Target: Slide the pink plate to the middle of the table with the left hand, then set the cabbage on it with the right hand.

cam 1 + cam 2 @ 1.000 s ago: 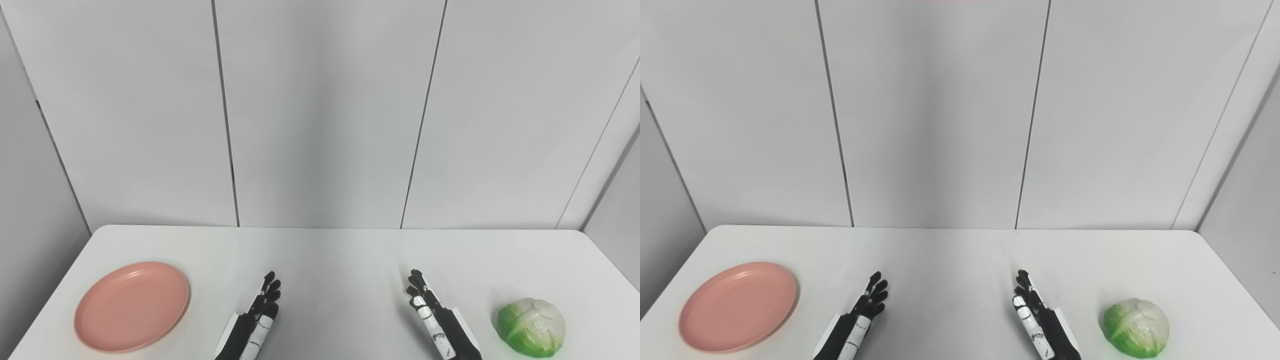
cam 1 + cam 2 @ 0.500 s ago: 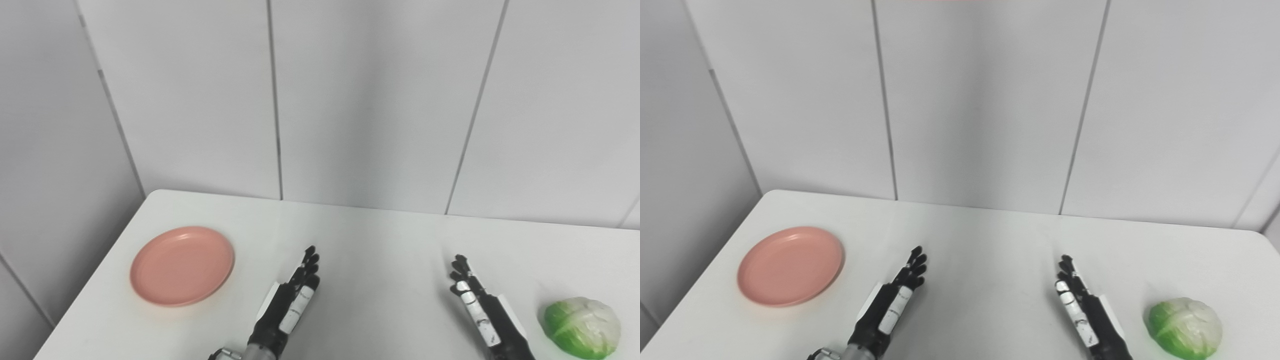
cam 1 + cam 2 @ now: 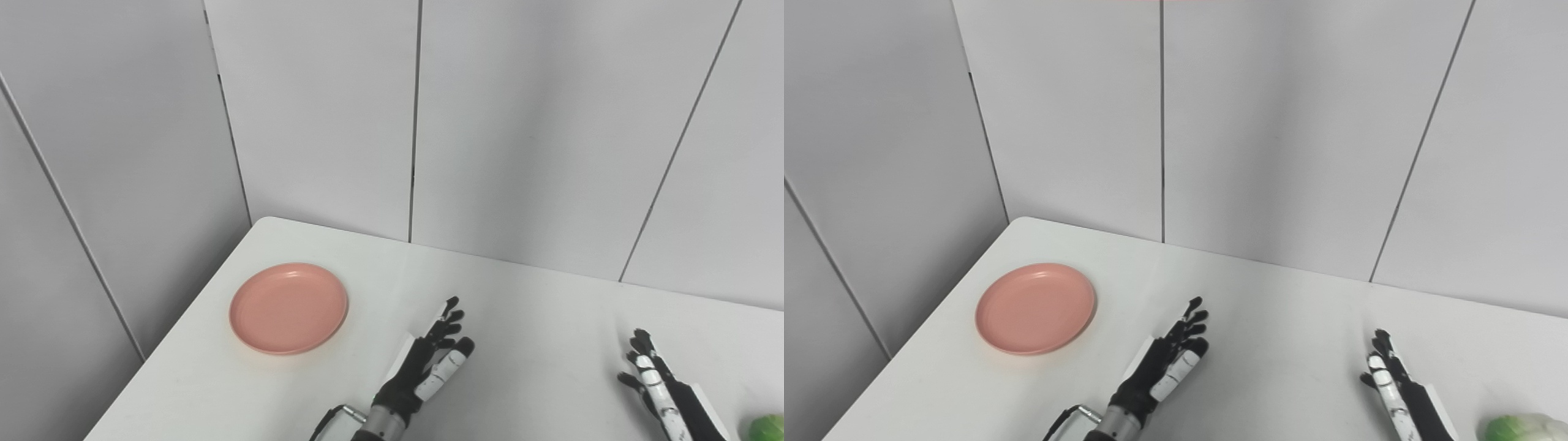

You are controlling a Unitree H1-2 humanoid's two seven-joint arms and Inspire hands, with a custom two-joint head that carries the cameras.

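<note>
The pink plate [image 3: 288, 308] lies empty on the white table [image 3: 539, 306] near its left edge. My left hand [image 3: 429, 361] is open, fingers spread, just above the table to the right of the plate and apart from it. My right hand [image 3: 658, 392] is open and empty low at the right. The green and white cabbage [image 3: 1522, 427] shows only in part at the bottom right corner, right of my right hand and apart from it.
Grey wall panels [image 3: 514, 122] stand behind the table and along its left side. The table's left edge [image 3: 184, 343] runs close to the plate.
The camera has turned left, so the whole scene has shifted right and the cabbage has nearly left the picture. My left hand has reached a little farther forward with its fingers more spread.
</note>
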